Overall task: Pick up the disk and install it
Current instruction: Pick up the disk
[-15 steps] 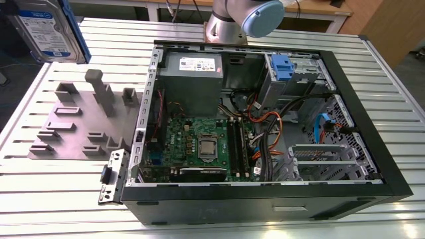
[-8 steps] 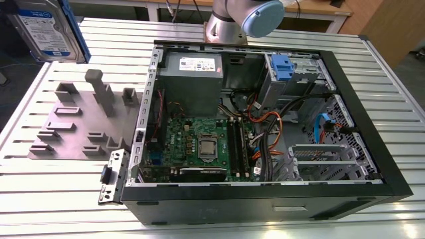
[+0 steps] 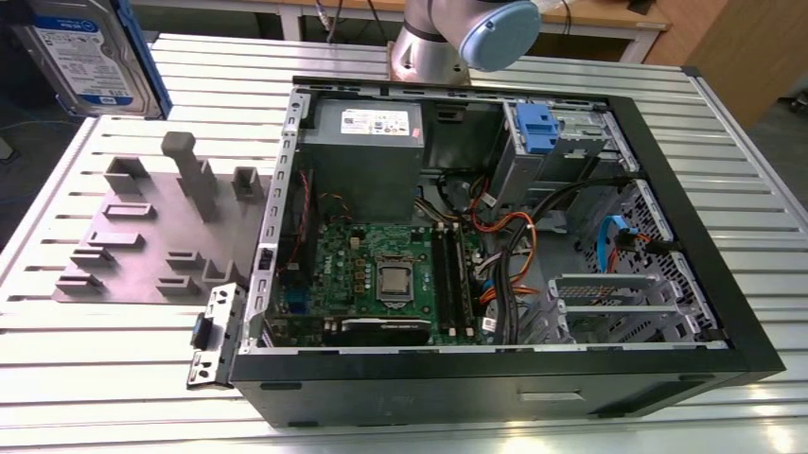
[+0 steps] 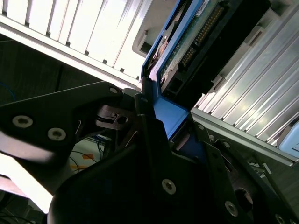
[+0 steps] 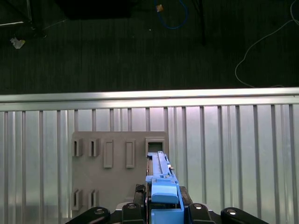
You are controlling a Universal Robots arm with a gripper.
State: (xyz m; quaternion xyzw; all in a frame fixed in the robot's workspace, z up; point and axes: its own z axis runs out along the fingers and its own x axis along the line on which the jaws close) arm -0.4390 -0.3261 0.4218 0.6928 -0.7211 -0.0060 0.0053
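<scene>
Jaws of the gripper [image 5: 164,206] are clamped on the blue frame end of the disk [image 5: 160,170], its long axis pointing straight away from them toward the grey slotted plate [image 5: 117,184], well to the exterior view's left of the open computer case [image 3: 747,317].

In the exterior view we look down at a slant from high up, far enough to take in the whole open computer case [image 3: 505,236] and the slatted table [image 3: 114,359]. In the first wrist view we face straight down past the gripper [image 5: 163,205] onto the grey fixture plate [image 5: 117,182], with floor beyond the table's edge. In the second wrist view we sit very close, looking along the gripper's links at the disk [image 4: 196,42]. All three share the table's slats.
</scene>
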